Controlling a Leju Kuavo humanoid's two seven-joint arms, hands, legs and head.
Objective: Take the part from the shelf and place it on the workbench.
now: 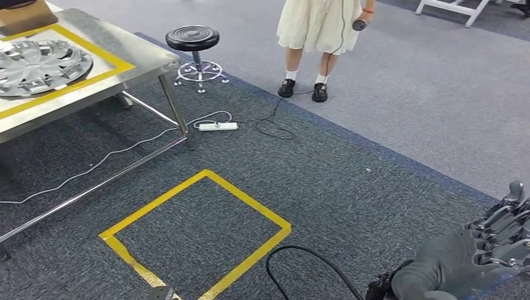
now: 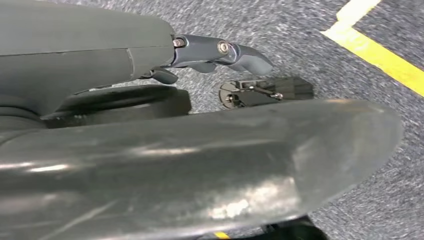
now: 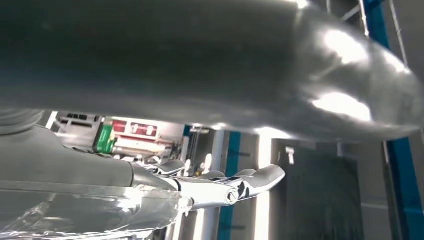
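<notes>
— Where's the hubcap [image 1: 37,65]?

— Flat on the steel bench [image 1: 134,53], far left, inside the yellow tape frame there. A brown box sits just behind it at the bench's back edge.

— And the robot's hands?

— Well apart from it. The right hand [image 1: 475,256] is low at the robot's right side, over the dark carpet, with the whole taped floor square [image 1: 250,203] between it and the bench.

— Holding anything?

— No. Its fingers [image 3: 240,182] stretch out nearly straight, side by side, and the thick grey thumb [image 3: 250,60] stands clear of them with a gap between. Nothing sits in that gap. There is something glassy under the palm in the wrist view, but I cannot tell what it is.

— How is that hand turned?

— From above, the thumb lies toward the robot's middle and the darker fingers point away, up and to the right.

— The left hand [image 2: 125,65]?

— Hanging over the carpet near a yellow tape line. One grey finger [image 2: 220,50] reaches forward, the thumb is apart from it, and it is slack, with nothing in its grasp.

— Anything else around?

— A black stool [image 1: 192,39] just beside the bench's corner, a white power strip [image 1: 217,126] on the carpet near the bench leg, and a person [image 1: 319,25] in a pale skirt standing beyond, holding a small dark device on a cord.
</notes>
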